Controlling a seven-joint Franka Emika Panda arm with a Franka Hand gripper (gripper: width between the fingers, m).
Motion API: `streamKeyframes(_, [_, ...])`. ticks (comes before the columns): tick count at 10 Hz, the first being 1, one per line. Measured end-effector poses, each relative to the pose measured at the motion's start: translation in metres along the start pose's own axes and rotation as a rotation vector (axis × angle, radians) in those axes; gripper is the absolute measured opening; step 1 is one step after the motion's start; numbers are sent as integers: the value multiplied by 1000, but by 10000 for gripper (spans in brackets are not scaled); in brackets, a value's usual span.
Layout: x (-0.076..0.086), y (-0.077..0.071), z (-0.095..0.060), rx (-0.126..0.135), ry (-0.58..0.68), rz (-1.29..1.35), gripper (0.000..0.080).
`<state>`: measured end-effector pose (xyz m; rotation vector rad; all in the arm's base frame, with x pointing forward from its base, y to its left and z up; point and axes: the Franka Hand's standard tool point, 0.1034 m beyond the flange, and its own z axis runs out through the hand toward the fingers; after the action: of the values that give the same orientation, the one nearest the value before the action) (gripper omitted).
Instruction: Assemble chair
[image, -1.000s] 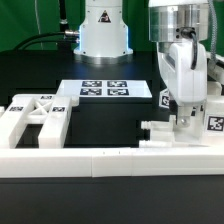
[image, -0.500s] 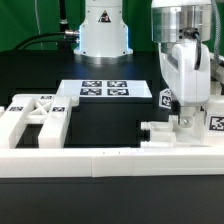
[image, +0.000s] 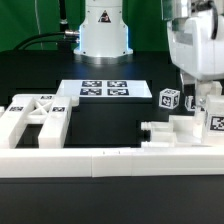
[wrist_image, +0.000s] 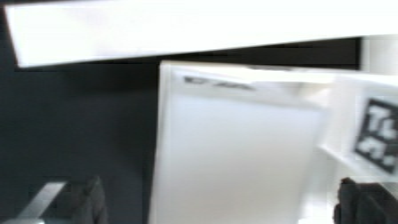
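On the exterior view's right, above a cluster of white chair parts (image: 180, 132), I see the gripper (image: 192, 94) hanging from the arm (image: 198, 40), clear of the pieces under it. Through the wrist view the gripper (wrist_image: 214, 205) is spread wide: the two dark fingers (wrist_image: 71, 200) stand far apart at either side of the picture, and nothing is clamped between them. Below them lies a flat panel (wrist_image: 240, 130) of the chair, its long edges running between the fingers, with a black-and-white tag (wrist_image: 377, 130) on the part just beside it. Another white piece (wrist_image: 160, 35) crosses beyond the panel's far end; I cannot tell whether the two touch.

In the exterior view, the right-hand cluster sits against the low border wall (image: 100, 160), and it carries a tag (image: 214, 122) on its outer end. A small tagged block (image: 168, 99) stands just behind it, near the fingers. Well apart, on the exterior view's left, a second group of chair parts, an open frame (image: 35, 115), rests on the black table (image: 110, 118) by the same wall. The marker board (image: 105, 89) lies between the two groups, farther back, in front of the robot's base (image: 105, 30).
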<state>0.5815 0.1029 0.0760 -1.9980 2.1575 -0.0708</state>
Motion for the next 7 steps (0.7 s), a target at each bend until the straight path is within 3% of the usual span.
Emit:
streamKeyframes(4, [-11,-1,4,0,-1,-12,648])
streamKeyframes(7, [-7,5,11,-12,7,-20,288])
